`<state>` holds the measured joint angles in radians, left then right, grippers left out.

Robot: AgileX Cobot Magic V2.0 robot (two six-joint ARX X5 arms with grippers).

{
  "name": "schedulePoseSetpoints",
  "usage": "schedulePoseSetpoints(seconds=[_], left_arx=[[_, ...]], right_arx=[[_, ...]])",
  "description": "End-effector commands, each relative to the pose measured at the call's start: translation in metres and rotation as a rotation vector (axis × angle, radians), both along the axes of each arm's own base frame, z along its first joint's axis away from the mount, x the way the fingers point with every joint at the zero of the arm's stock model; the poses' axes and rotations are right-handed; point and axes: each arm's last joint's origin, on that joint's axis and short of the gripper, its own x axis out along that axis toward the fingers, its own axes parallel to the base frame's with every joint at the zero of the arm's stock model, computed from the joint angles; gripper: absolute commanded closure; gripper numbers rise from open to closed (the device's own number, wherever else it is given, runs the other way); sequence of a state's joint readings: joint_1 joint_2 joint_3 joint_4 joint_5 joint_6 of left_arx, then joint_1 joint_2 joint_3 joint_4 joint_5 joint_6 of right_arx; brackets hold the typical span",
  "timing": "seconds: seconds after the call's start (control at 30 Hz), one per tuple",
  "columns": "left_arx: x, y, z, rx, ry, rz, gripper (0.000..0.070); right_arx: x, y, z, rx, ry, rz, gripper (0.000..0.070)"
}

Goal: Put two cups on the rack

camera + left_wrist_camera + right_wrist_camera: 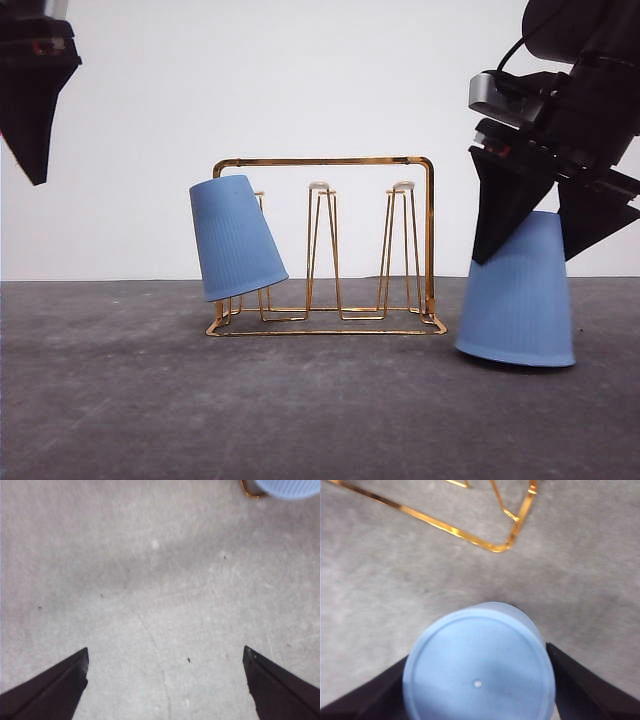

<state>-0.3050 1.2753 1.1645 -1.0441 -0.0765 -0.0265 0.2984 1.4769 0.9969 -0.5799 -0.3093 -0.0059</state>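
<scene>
Cup one (236, 238) hangs inverted, tilted, on rack (330, 162) left prongs | cup two (520, 292) upside down on table (300, 410) right of rack, right gripper (540, 228) fingers straddling it, grip uncertain | left gripper (165, 680) spread wide, raised at left.

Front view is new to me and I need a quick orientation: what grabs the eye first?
The gold rack stands mid-table, with one blue cup hung upside down and tilted on its left prongs. To the right of the rack, the right pincer straddles the second cup, which sits upside down on the table, slightly tipped. The left pincer hangs open at upper left, holding nothing.
</scene>
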Motion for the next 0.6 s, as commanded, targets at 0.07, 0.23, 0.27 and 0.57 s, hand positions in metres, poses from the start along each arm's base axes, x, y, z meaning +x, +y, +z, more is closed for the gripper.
schedulePoseSetpoints(seconds=[0.07,0.23,0.27,0.57], left_arx=[[0.004,-0.002,0.002,-0.01,-0.022,0.006,0.0106],[0.004,-0.002,0.002,-0.01,-0.023,0.006,0.0106],[0.004,-0.002,0.002,-0.01,-0.025,0.006,0.0106],[0.005,-0.002,0.003,-0.016,-0.043,0.007,0.0106]], right_arx=[[0.006,0.005,0.023,0.038,-0.047,0.033,0.0365],[0.005,0.008,0.075,0.049,-0.133,0.066,0.0365],[0.004,0.007,0.085,0.052,-0.152,0.069,0.0365],[-0.003,0.015,0.143,0.096,-0.312,0.112,0.0365]])
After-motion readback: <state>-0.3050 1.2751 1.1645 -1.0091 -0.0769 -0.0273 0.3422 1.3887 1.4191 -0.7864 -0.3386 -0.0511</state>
